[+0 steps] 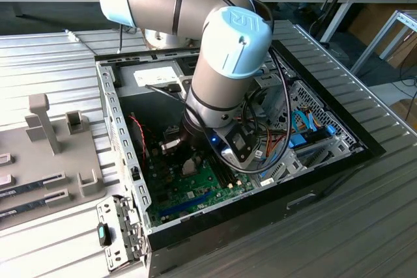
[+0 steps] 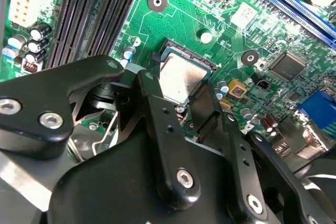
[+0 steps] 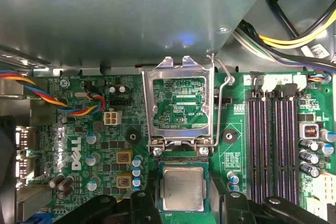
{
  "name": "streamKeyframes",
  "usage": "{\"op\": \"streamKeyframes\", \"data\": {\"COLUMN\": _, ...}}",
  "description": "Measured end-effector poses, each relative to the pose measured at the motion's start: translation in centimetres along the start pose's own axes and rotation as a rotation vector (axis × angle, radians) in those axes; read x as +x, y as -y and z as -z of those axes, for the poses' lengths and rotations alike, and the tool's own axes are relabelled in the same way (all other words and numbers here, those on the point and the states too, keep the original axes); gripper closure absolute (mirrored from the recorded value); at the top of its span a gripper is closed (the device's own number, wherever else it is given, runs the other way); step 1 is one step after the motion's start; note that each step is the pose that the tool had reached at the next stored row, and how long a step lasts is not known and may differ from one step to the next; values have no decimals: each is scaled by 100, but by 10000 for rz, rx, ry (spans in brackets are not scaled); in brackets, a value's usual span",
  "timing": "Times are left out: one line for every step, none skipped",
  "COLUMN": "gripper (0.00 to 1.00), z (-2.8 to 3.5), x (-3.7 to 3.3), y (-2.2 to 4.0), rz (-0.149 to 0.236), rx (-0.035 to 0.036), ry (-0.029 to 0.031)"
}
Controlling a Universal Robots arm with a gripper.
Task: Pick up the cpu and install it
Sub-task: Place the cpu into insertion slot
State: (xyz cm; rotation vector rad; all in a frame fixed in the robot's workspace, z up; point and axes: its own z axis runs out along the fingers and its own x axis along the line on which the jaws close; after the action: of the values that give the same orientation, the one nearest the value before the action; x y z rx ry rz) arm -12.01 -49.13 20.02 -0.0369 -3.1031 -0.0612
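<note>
My black gripper (image 3: 184,196) pinches the small flat square cpu (image 3: 182,187) by its green edges; its silver-grey metal lid looks dull against the white-lettered green board (image 3: 113,153).

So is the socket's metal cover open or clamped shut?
Open: in the first wrist view the metal cover is swung back, and the cpu lies uncovered beside it.

In the exterior view the arm (image 1: 225,63) blocks your sight of the middle of the green board (image 1: 195,183). In the second wrist view the gripper (image 2: 176,90) covers two edges of the cpu (image 2: 181,74).
</note>
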Motion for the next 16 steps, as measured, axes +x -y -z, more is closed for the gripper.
{"op": "streamKeyframes", "data": {"gripper": 53, "z": 0, "x": 3, "y": 0, "rz": 0, "rx": 0, "ry": 0}}
{"op": "streamKeyframes", "data": {"gripper": 53, "z": 0, "x": 5, "y": 1, "rz": 1, "rx": 1, "ry": -1}}
{"op": "streamKeyframes", "data": {"gripper": 53, "z": 0, "x": 7, "y": 5, "rz": 0, "rx": 0, "ry": -1}}
{"op": "streamKeyframes", "data": {"gripper": 53, "z": 0, "x": 7, "y": 8, "rz": -1, "rx": -1, "ry": -1}}
{"op": "streamKeyframes", "data": {"gripper": 53, "z": 0, "x": 7, "y": 11, "rz": -1, "rx": 1, "ry": -1}}
{"op": "streamKeyframes", "data": {"gripper": 53, "z": 0, "x": 6, "y": 12, "rz": -2, "rx": 2, "ry": -1}}
{"op": "streamKeyframes", "data": {"gripper": 53, "z": 0, "x": 6, "y": 13, "rz": 0, "rx": 2, "ry": -1}}
{"op": "streamKeyframes", "data": {"gripper": 53, "z": -1, "x": 6, "y": 13, "rz": 0, "rx": 2, "ry": 0}}
{"op": "streamKeyframes", "data": {"gripper": 53, "z": -1, "x": 6, "y": 14, "rz": 0, "rx": 3, "ry": 0}}
{"op": "streamKeyframes", "data": {"gripper": 53, "z": -2, "x": 6, "y": 14, "rz": 1, "rx": 3, "ry": 0}}
{"op": "streamKeyframes", "data": {"gripper": 53, "z": -3, "x": 8, "y": 14, "rz": 1, "rx": 3, "ry": -1}}
{"op": "streamKeyframes", "data": {"gripper": 53, "z": -4, "x": 10, "y": 14, "rz": 0, "rx": 4, "ry": -1}}
{"op": "streamKeyframes", "data": {"gripper": 53, "z": -5, "x": 12, "y": 14, "rz": 0, "rx": 3, "ry": -1}}
{"op": "streamKeyframes", "data": {"gripper": 53, "z": -7, "x": 12, "y": 15, "rz": 1, "rx": 5, "ry": -1}}
{"op": "streamKeyframes", "data": {"gripper": 53, "z": -9, "x": 13, "y": 15, "rz": 0, "rx": 5, "ry": -2}}
{"op": "streamKeyframes", "data": {"gripper": 53, "z": -9, "x": 13, "y": 15, "rz": 0, "rx": 5, "ry": -2}}
